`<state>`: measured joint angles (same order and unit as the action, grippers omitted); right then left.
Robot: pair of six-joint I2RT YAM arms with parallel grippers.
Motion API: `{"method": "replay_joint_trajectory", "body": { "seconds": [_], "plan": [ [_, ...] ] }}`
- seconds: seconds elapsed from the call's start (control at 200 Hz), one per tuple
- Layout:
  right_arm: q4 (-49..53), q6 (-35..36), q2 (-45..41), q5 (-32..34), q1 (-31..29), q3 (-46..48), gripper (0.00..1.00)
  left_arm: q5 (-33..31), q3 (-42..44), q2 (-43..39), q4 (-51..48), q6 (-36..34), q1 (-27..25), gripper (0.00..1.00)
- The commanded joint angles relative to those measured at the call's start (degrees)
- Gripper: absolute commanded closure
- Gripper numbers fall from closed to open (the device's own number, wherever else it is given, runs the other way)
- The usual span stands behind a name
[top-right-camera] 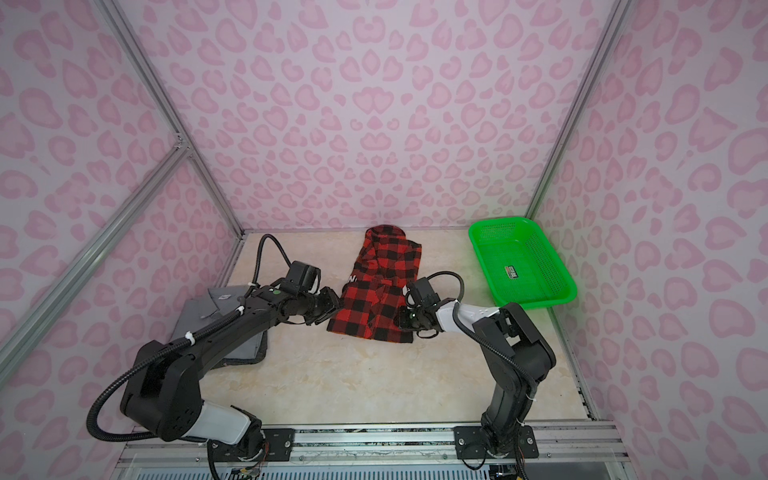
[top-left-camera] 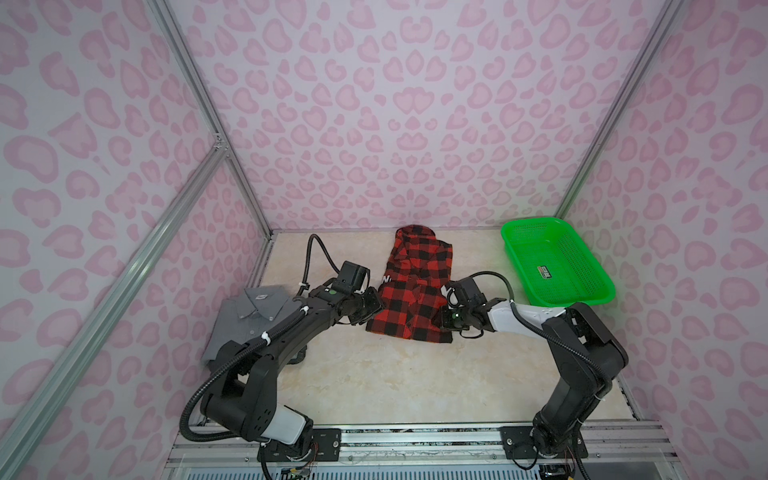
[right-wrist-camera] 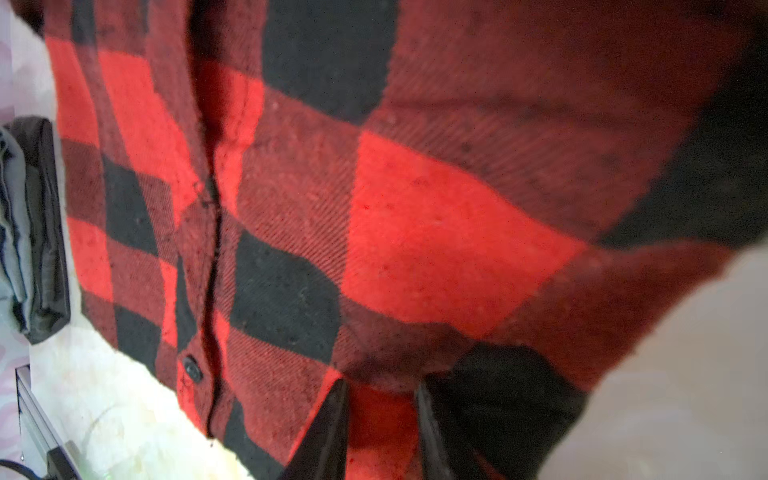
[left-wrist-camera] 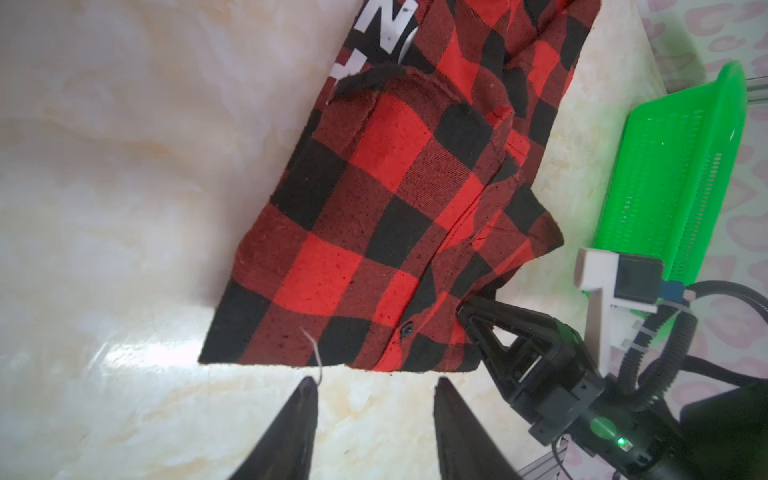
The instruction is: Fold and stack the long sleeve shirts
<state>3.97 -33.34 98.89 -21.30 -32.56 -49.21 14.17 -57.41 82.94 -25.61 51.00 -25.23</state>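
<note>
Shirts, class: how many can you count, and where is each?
2. The checked shirt lies in the middle; the grey shirt lies left, partly under the left arm. No others show.

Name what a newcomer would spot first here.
The red-and-black check shirt in the middle, with the left claw open just off its edge and the right claw over its corner, grip unclear. Next, the bright green basket in the far right corner. A folded grey shirt lies at the left.
</note>
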Motion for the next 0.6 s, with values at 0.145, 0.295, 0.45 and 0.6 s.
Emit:
{"method": "replay_joint_trajectory", "body": {
  "seconds": [0.145, 0.295, 0.45, 0.6],
  "plan": [
    [-8.75, -21.12, -2.65, 0.62, -19.81, 8.42, 0.64, -2.5, 2.15, -7.27, -6.14, -3.87, 0.34, 0.49],
    [-12.82, -26.77, -2.6, -0.66, -29.45, 3.43, 0.56, -2.49, 3.42, -8.84, -7.94, -6.01, 0.8, 0.49],
    [5.25, -19.19, -11.88, 6.11, -27.82, -4.05, 0.48, -2.57, 4.48, -8.93, -9.86, -8.7, 0.98, 0.49],
    [20.04, -9.23, -19.04, 11.97, -16.65, -8.86, 0.45, -1.9, 6.03, -8.47, -9.21, -9.86, 0.95, 0.49]
  ]
}}
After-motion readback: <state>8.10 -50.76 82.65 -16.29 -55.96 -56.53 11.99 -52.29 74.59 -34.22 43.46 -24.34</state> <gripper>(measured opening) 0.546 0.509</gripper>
